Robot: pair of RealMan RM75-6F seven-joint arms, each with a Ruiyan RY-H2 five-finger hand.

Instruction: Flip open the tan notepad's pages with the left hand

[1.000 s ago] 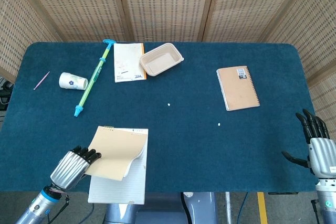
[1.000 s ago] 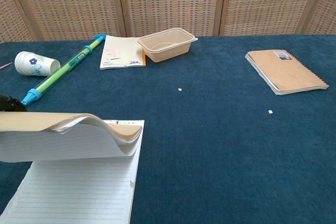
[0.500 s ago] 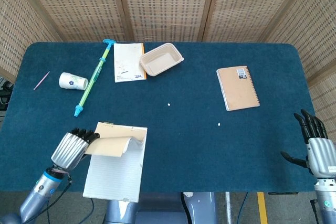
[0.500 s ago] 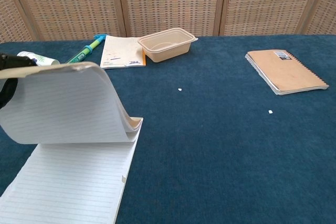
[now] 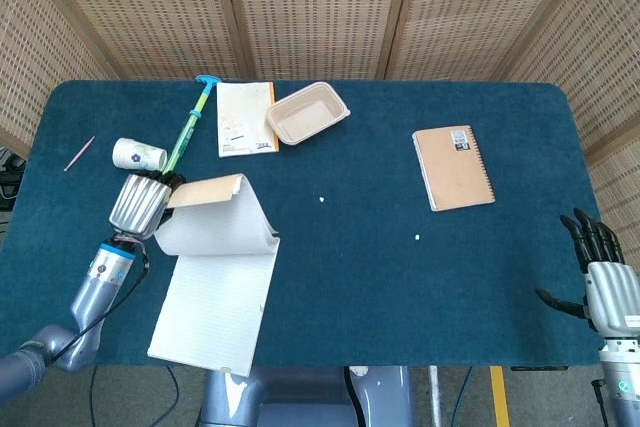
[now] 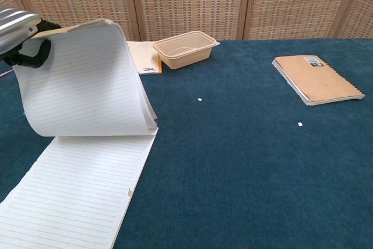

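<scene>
The tan notepad [image 5: 215,292] [image 6: 81,190] lies at the front left of the table with a lined page showing. My left hand [image 5: 140,203] [image 6: 20,30] grips the tan cover and a sheaf of lined pages [image 5: 215,219] [image 6: 87,86] and holds them lifted, curled up and back over the pad's top edge. My right hand [image 5: 605,282] is at the front right table edge, fingers apart, holding nothing; the chest view does not show it.
A spiral notebook [image 5: 453,167] [image 6: 315,79] lies at the right. At the back stand a beige tray [image 5: 306,113] [image 6: 185,48], a white booklet [image 5: 246,117], a green and blue stick [image 5: 186,133] and a tipped paper cup [image 5: 138,154]. A pink pen [image 5: 79,153] lies far left.
My left hand has risen and moved toward the back of the table with the cover and pages, lifting them from low over the pad to a tall curl. More of the lined page shows.
</scene>
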